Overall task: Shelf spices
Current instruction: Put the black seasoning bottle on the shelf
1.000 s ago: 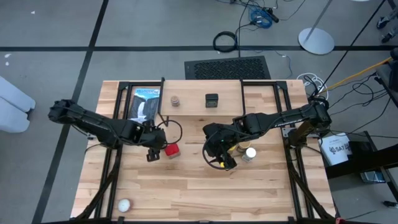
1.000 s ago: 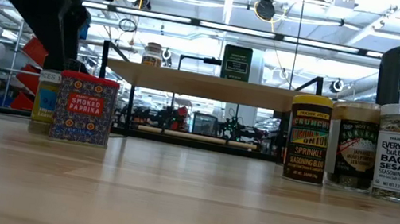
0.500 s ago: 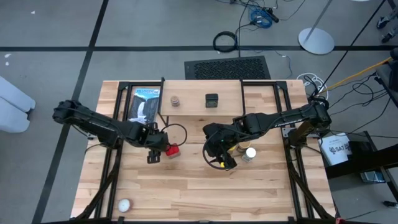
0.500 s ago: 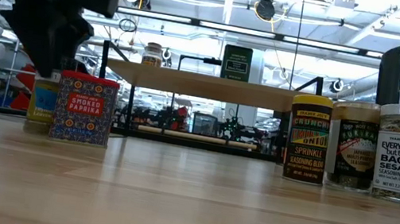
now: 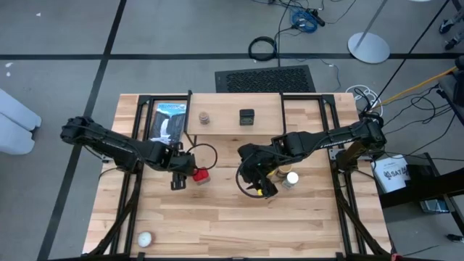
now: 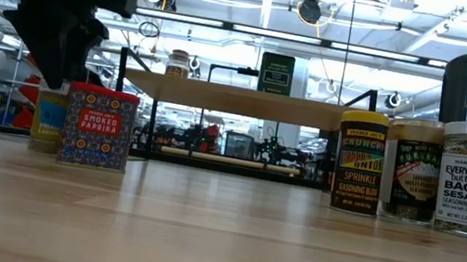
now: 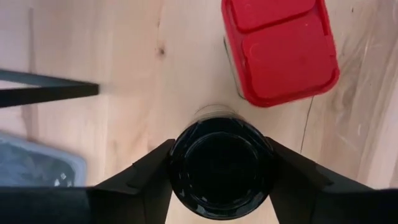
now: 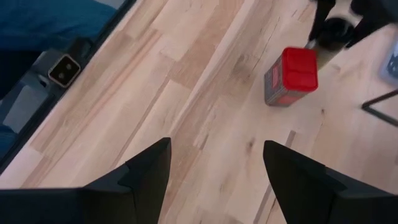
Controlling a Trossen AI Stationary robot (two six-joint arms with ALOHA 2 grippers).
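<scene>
Quick rundown of where your arms were. Your left gripper (image 5: 179, 172) was down over the dark jar (image 7: 221, 165). In the left wrist view its fingers (image 7: 146, 174) sat tight against either side of the black lid, so it looked clamped on the jar. The jar itself stood upright on the table (image 5: 217, 217), and in the low view its base looked level with the other containers' on the wood. The red tin (image 5: 201, 175) stood just beside it, on the side toward the table's middle, with a small gap between the two.

Your right gripper (image 5: 259, 186) hung over the middle of the table with its fingers spread and nothing between them; the right wrist view showed only bare wood in that gap. Just beside it, toward the right edge, were the yellow jar (image 6: 358, 162) and the white jar (image 5: 291, 177). The low view put a dark-labelled jar (image 6: 411, 169) between those two, all three upright in a close row.

The shelf (image 6: 238, 101) ran along the far side of the table. The tan jar (image 5: 204, 117) and the black tin (image 5: 246, 117) were both up on its plank, upright and well apart from each other.

Other bits: the package (image 5: 170, 119) lay flat just left of the shelf, and the ball (image 5: 145, 238) sat alone near the front left corner, well away from both grippers.
</scene>
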